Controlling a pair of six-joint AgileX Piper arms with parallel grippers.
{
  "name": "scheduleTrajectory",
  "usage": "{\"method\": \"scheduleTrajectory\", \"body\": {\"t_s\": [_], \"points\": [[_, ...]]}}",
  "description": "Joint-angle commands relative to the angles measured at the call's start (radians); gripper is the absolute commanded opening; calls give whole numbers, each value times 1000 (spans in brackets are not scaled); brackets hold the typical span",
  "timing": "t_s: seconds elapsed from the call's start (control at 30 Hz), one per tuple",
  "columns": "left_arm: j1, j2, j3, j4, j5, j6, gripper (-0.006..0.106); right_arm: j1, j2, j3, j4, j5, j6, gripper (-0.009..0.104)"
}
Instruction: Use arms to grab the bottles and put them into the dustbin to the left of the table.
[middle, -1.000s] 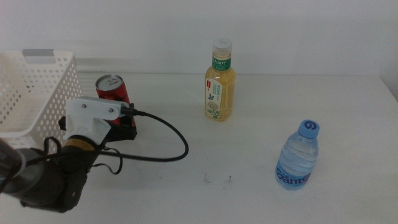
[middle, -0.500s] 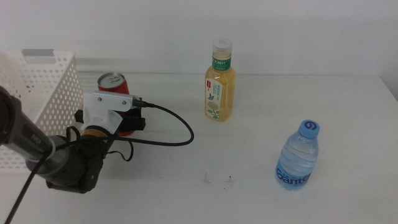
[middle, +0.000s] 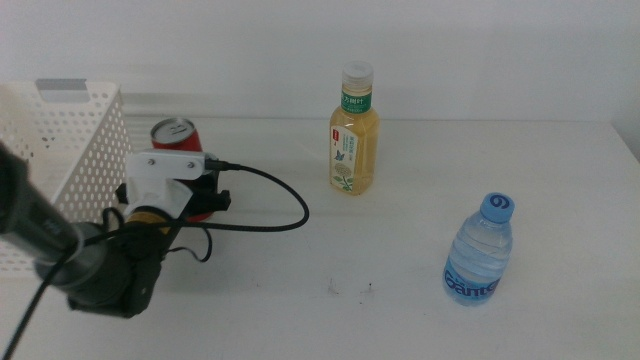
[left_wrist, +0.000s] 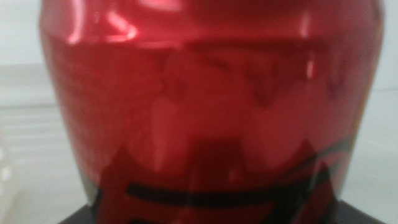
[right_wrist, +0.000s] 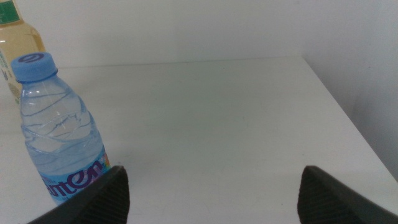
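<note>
Plain white wall (middle: 480, 50) behind — nothing else non-task visible

No legible text on any label.

A plain white wall (middle: 200, 40) fills the upper part of the frame, bare and evenly lit, with a soft grey shadow band where it meets the far edge of the tabletop. The white table (middle: 400, 310) spreads across the lower two thirds, matte, with a few tiny dark specks (middle: 350, 290) near the lower middle. Its right edge shows at the far right of the frame. The light is soft and diffuse, casting only faint shadows.
</note>
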Motion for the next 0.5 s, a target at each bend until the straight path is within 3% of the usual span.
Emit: {"method": "scheduleTrajectory", "body": {"t_s": [0.0, 0.1, 0.27, 0.47], "points": [[2, -96, 61, -11, -74, -28, 24, -5, -4, 3, -7, -9, -6, 86], [2, -246, 143, -4, 54, -26, 24, -5, -4, 3, -7, -9, -6, 86], [2, -564, 188, 57, 477, -26, 24, -5, -4, 3, -7, -9, -6, 86], [10, -876, 18, 81, 1200, -25, 24, -5, -4, 3, -7, -9, -6, 86]]}}
